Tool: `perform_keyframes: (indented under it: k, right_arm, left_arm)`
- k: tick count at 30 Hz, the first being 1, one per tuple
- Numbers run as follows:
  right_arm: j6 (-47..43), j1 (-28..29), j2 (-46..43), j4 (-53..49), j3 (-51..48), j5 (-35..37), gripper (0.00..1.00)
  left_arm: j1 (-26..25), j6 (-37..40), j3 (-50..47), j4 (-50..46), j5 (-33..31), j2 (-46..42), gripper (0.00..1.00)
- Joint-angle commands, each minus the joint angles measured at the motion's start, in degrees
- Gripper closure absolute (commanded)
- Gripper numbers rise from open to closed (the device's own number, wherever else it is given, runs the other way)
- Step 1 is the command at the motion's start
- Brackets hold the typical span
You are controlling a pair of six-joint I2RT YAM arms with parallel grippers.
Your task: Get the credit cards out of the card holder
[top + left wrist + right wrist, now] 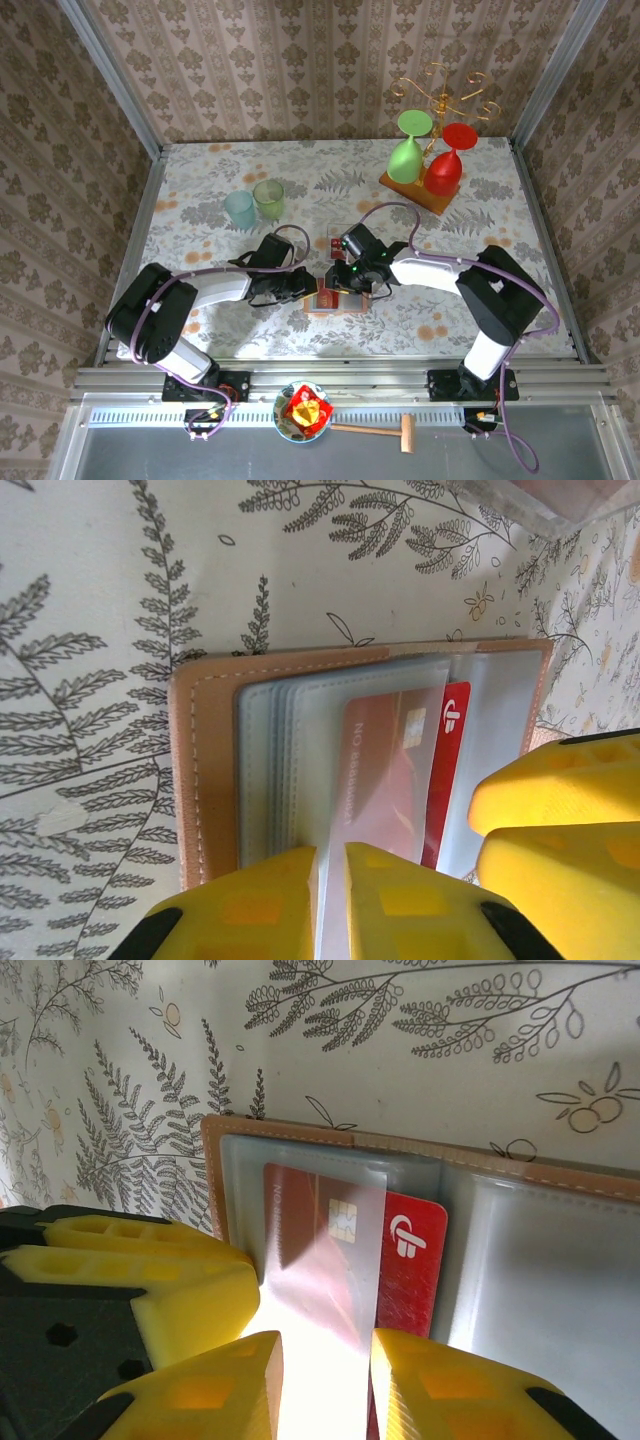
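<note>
Red credit card (pixel 410 1260), half out of the card holder (pixel 560 1172), is pointed lengthwise at the right hand (pixel 325 1352), jaws parted, grip unclear; clear sleeve (pixel 390 695) is pinched by left hand (pixel 330 865).

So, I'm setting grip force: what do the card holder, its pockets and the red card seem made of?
Card holder: likely leather or faux leather, matte salmon, stitched edge. Pockets: soft clear plastic film, hazy, slightly glossy. Red card: stiff glossy plastic, apparently; printed logo, chip showing.

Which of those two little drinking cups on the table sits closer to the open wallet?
The translucent green cup; its pale blue twin stands beside it, farther left from the salmon-brown leather card holder.
</note>
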Motion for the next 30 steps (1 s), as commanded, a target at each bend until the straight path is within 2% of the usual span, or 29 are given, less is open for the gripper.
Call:
perform_keyframes:
  k: [1,10,20,30]
  right_arm:
    - [0.92,0.21,1.16,1.11,-0.73,-1.78,0.7]
    - [0.94,0.29,2.62,0.27,-0.81,-1.49,0.7]
    - [-1.86,0.19,1.41,-5.7,1.11,3.16,0.69]
    - [-2.31,0.1,0.33,-4.17,0.78,4.03,0.69]
  left_arm:
    - [-0.07,0.49,-1.25,-0.33,-0.56,0.45,0.84]
    - [-0.05,0.48,-1.29,-0.18,-0.52,0.49,0.84]
    - [-0.03,0.49,-1.38,-0.09,-0.5,0.51,0.84]
    - [-0.05,0.47,-1.4,-0.09,-0.41,0.5,0.84]
